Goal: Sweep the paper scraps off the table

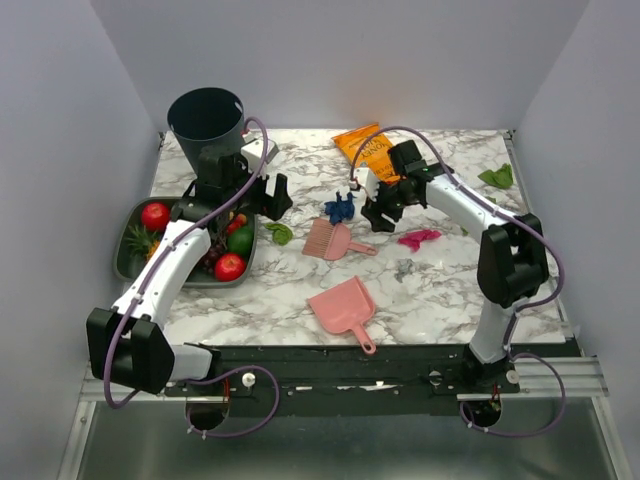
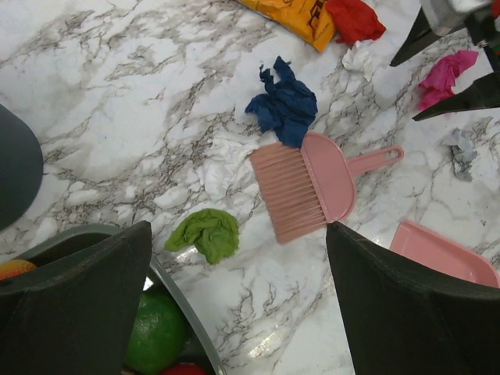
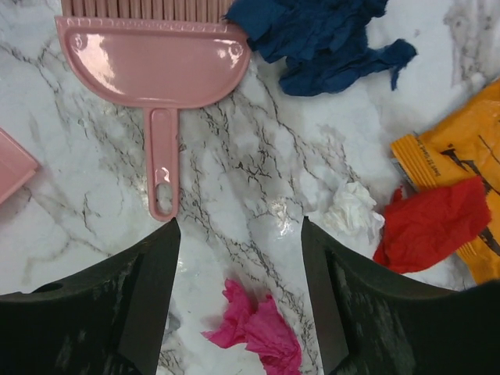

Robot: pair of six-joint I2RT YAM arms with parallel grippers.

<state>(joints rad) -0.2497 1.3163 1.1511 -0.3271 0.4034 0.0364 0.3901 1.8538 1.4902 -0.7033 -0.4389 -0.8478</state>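
Now, top view. The paper scraps (image 1: 404, 268) lie scattered over the middle and far part of the table (image 1: 440, 300); none is in the dustpan (image 1: 343, 305). The brush (image 1: 325, 240) lies flat between the arms, bristles to the left, handle running right and slightly toward the near edge. The right gripper (image 1: 380, 213) hangs just beyond the handle's free end, jaws apart, holding nothing. The left gripper (image 1: 270, 195), jaws wide and empty, sits further left by the fruit tray (image 1: 125, 270). We judge the right arm the nearer to the handle.

Left wrist view. The brush lies ahead and to the right of the open fingers, its handle pointing away toward the other arm. The blue scrap (image 2: 285, 105) touches the head's far corner.

Right wrist view. The handle's long axis runs down the frame toward the gripper, and its eyelet end sits just ahead of the fingertip (image 3: 160, 258) on the frame's left, so it is off-centre. The magenta scrap (image 3: 254, 332) lies on the table between the fingers. We judge the pick needs a small sideways shift toward the handle, with the jaws closing across its width.
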